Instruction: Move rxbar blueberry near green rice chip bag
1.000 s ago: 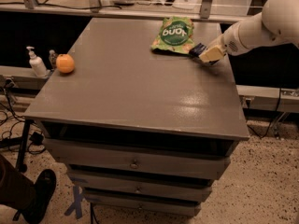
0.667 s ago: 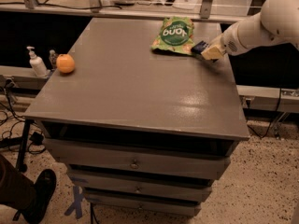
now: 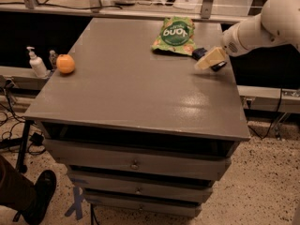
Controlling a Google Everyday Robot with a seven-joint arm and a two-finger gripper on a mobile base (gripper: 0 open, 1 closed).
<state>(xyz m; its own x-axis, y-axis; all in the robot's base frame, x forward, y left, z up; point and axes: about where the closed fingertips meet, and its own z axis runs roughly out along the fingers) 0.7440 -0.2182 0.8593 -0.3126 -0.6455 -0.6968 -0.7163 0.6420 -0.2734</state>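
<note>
The green rice chip bag (image 3: pixel 174 33) lies flat at the back right of the grey cabinet top (image 3: pixel 126 88), logo facing up. The rxbar blueberry (image 3: pixel 199 53) is a small dark bar just to the right of the bag, at the table's right edge, and is partly covered by my gripper. My gripper (image 3: pixel 210 59), cream-coloured at the end of a white arm (image 3: pixel 262 25), comes in from the right and sits right over the bar. I cannot tell whether the bar rests on the table.
A round orange (image 3: pixel 65 63) sits at the left edge of the top. A white pump bottle (image 3: pixel 35 63) stands on a shelf to the left. A person's shoe (image 3: pixel 40 196) is on the floor at the lower left. Drawers (image 3: pixel 136 163) face front.
The gripper and the dark bar have shifted slightly toward the front along the right edge. The bag and the orange have not moved.
</note>
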